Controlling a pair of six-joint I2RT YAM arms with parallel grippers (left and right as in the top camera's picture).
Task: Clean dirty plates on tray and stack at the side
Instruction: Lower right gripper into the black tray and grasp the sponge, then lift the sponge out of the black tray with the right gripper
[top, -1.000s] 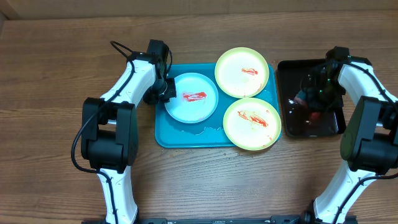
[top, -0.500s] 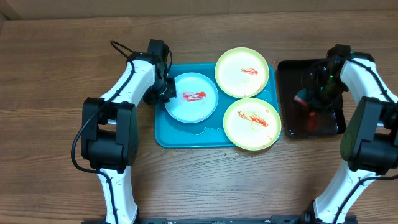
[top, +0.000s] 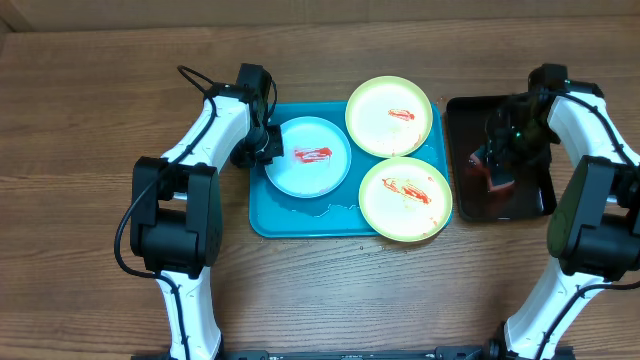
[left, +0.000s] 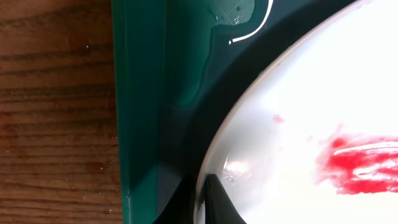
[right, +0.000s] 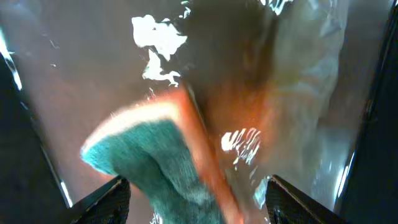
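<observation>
Overhead: left jaws pressed together at the left rim of the pale blue plate (top: 308, 157), which lies smeared just to their right in the turquoise tray (top: 300, 215), two yellow-green plates (top: 390, 115) beyond it; right jaws over the black tray (top: 530, 200), well apart from all three. Left wrist: the tips appear to nip only the plate's thin rim, a shallow hold likely to slip or tip it on the wet tray. Right wrist: jaws spread, blurred sponge (right: 155, 162) between and below them, ungripped; closing off-centre risks a corner-only pick.
</observation>
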